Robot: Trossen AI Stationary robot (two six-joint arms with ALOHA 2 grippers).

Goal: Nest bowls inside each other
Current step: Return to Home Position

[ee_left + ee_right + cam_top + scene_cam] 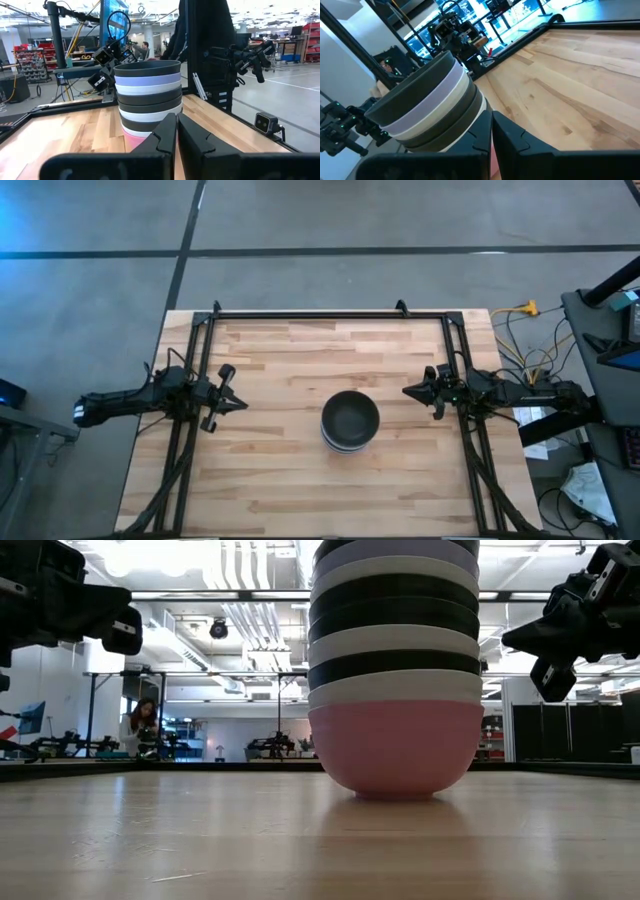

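- Checking the high view, I find the stack of small round smooth bowls [350,422] just right of the frame's centre, standing on the pale wooden surface [280,480].
- From the low view the stack fills the middle of the frame. A pink bowl [395,745] sits at the bottom, with white and black bands above it.
- My left wrist view shows a black bowl [147,67] on top and a lavender bowl [147,78] directly under it.
- I count what look like nine rims, and I see no bowl outside the stack from above, so I judge the nesting done.
- The left hand [236,403] hangs at centre left of the high frame, well apart from the stack. Its wrist view shows the fingers drawn together on nothing.
- The right hand [410,391] hangs at centre right, near the stack but clear of it. It is likewise closed and empty.
- My judgement on handling: the bowls look rigid, smooth and probably light, so the walls would slide under a pinch.
- The stack is tall on one small foot, and I expect a sideways nudge could tip it.
- If I had to lift one, I would take the top black rim with one finger inside and one outside, since the lower bowls show only narrow bands.
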